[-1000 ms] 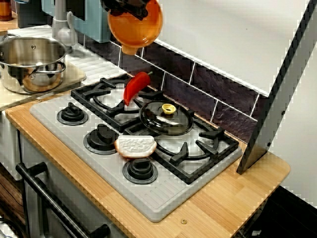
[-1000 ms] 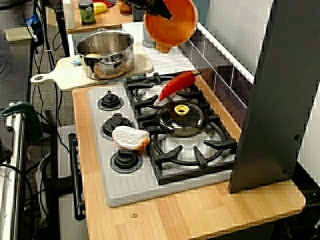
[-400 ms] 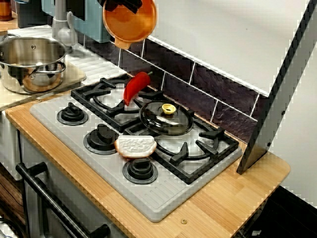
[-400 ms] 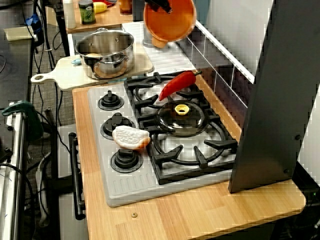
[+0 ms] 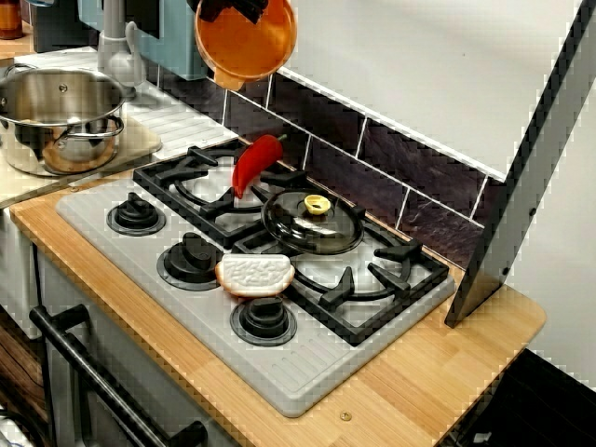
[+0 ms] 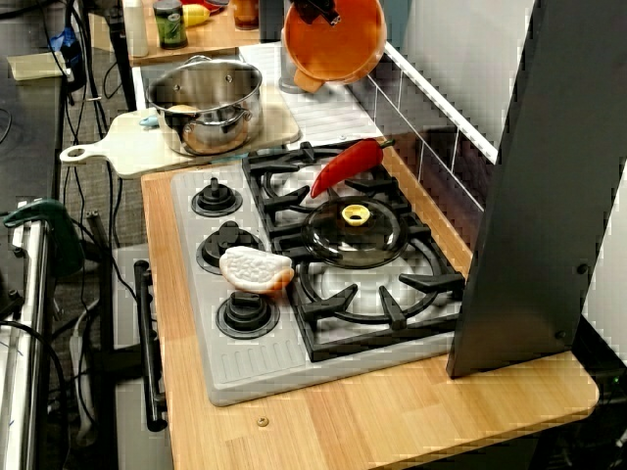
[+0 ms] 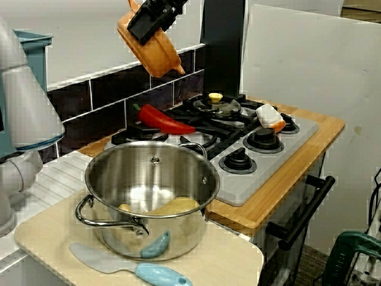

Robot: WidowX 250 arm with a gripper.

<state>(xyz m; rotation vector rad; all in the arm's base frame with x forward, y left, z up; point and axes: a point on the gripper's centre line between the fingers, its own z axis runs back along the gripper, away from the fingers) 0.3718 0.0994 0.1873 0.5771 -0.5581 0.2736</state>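
The end effector [image 7: 146, 22] is clamped on the rim of an orange bowl [image 5: 247, 39], which hangs tilted in the air by the tiled wall, above the back left corner of the stove [image 5: 289, 377]. Against a second ago, the bowl has gone a little up and toward the pot side; over the last fraction of a second it has barely shifted. That puts it well clear of the grates and of the red pepper [image 5: 254, 163] leaning on them below.

The bowl's mouth faces the front view and shows nothing inside. The steel pot [image 7: 149, 185] stands on a cutting board [image 7: 238, 262] beside the stove and holds something pale yellow [image 7: 172, 207] that I cannot identify. A blue spatula [image 7: 143, 268] lies against its base. A glass lid [image 5: 312, 222] rests on a burner, not on the pot. A bread slice [image 5: 254, 275] lies among the knobs.
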